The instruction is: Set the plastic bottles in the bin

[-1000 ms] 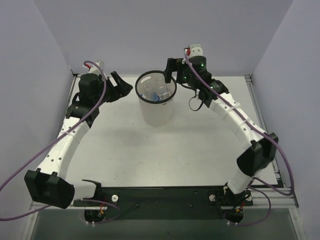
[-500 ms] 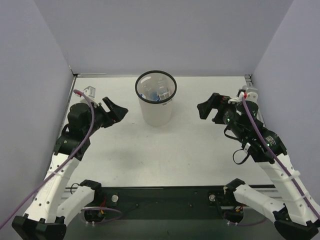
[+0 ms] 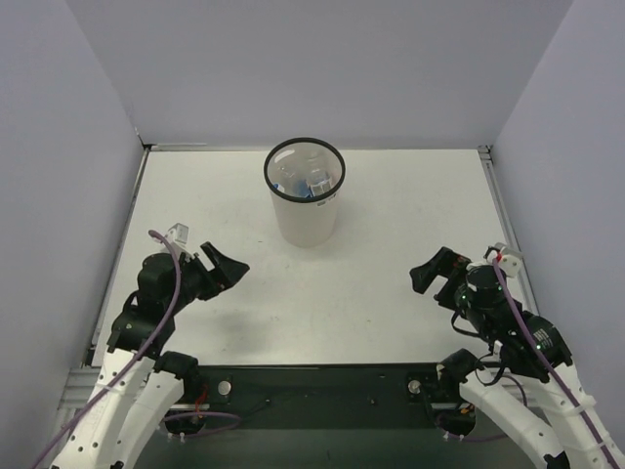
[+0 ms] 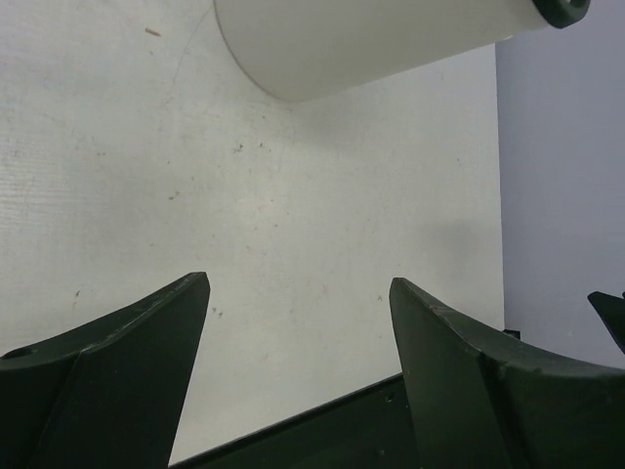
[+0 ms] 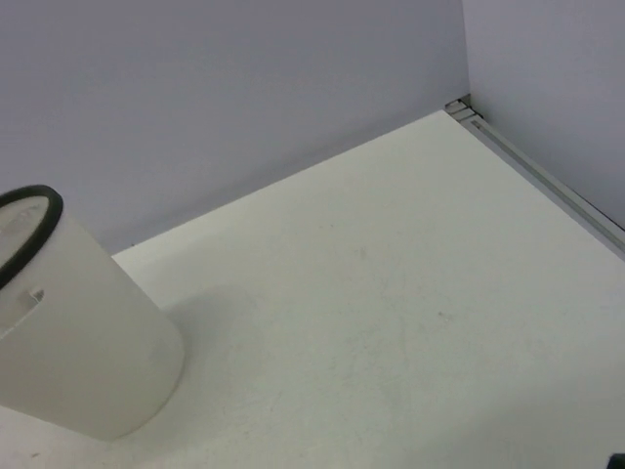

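The plastic bottles (image 3: pixel 311 183) lie inside the bin (image 3: pixel 305 223) at the back of the worktop (image 3: pixel 391 215). The left pincer (image 4: pixel 298 283) and right pincer (image 3: pixel 432 271) are both spread and hold nothing. A wild arm swing could knock the bin over and spill them.

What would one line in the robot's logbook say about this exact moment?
bin: upright, plastic bottles inside | left gripper: open, empty | right gripper: open, empty | task: looks done

Black-rimmed white bin (image 3: pixel 305 223), off-white table (image 3: pixel 391 225)
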Motion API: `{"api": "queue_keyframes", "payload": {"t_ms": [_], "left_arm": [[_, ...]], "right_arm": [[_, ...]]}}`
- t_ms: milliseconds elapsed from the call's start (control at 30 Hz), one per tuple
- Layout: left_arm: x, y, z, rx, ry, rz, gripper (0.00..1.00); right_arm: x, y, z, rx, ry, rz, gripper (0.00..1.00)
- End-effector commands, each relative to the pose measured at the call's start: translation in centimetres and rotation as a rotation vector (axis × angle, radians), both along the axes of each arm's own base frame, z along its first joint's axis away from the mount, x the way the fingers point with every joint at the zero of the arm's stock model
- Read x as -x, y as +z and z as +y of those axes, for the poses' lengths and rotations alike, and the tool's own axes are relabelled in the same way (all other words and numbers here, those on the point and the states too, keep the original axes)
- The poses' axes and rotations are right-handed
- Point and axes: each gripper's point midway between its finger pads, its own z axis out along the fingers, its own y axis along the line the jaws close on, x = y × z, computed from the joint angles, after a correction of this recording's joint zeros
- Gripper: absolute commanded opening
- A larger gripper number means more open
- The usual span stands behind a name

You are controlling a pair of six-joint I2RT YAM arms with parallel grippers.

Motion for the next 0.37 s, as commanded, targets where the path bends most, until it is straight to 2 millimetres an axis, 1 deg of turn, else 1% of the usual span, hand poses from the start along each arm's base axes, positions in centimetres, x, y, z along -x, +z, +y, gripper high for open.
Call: {"api": "queue_keyframes", "payload": {"t_ms": [0,33,67,200,333], "left_arm": [[1.1,-0.4,-0.3,0.050,-0.005,0.016,0.86],[1.2,-0.6,-0.3,0.048,-0.007,0.018,0.86],[1.4,-0.9,-0.3,0.044,-0.009,0.028,0.86],[1.7,-1.1,-0.2,0.034,-0.018,0.032,0.86],[1.8,-1.3,-0.2,0.040,-0.012,0.046,0.86]], "right_arm": [[1.7,-3.7,-2.0,0.077,-0.060,0.115,1.00],[2.0,-3.7,-2.1,0.074,-0.056,0.103,1.00],[2.2,-4.4,-2.2,0.080,-0.054,0.113,1.00],[2.5,-4.8,-2.4,0.071,-0.059,0.101,1.00],[2.5,-4.7,-2.5,0.077,-0.057,0.097,1.00]]}}
